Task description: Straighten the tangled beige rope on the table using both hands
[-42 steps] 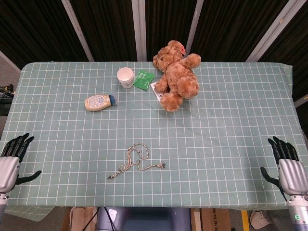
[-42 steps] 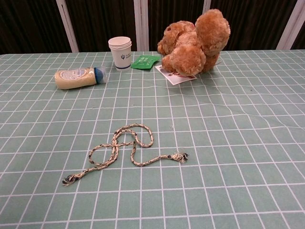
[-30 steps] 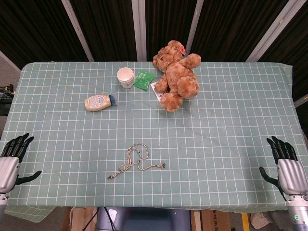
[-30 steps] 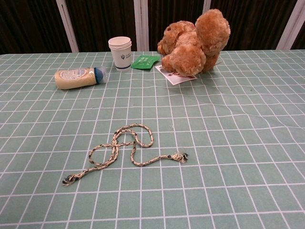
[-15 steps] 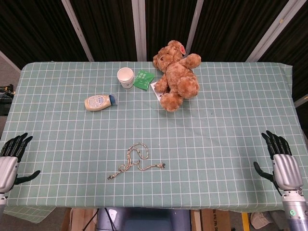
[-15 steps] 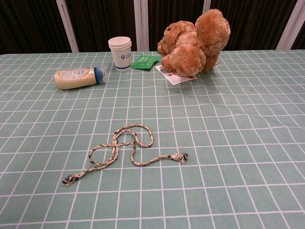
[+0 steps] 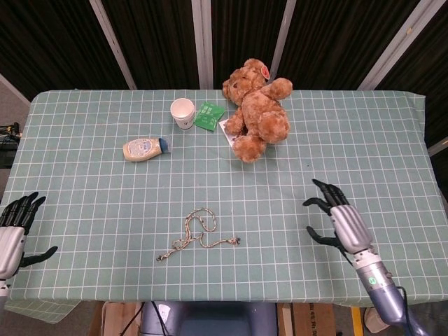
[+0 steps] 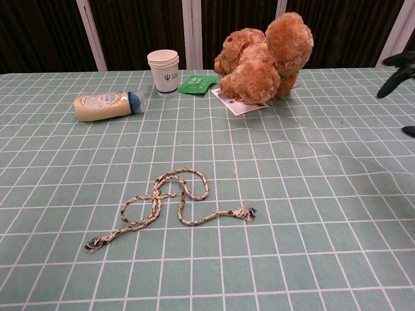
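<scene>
The beige rope lies looped and tangled on the checked cloth near the front middle of the table, with one frayed end at the left and one at the right. My right hand hovers over the table well to the right of the rope, fingers spread and holding nothing; only its dark fingertips show at the chest view's right edge. My left hand stays at the table's front left corner, fingers apart and empty, far from the rope.
A brown teddy bear sits at the back middle on a white card. Beside it are a green packet, a white paper cup and a lying squeeze bottle. The table is covered in green checked cloth.
My right hand has moved from the table's front right corner inward and left, over the cloth toward the rope. The left hand and the rope have barely moved.
</scene>
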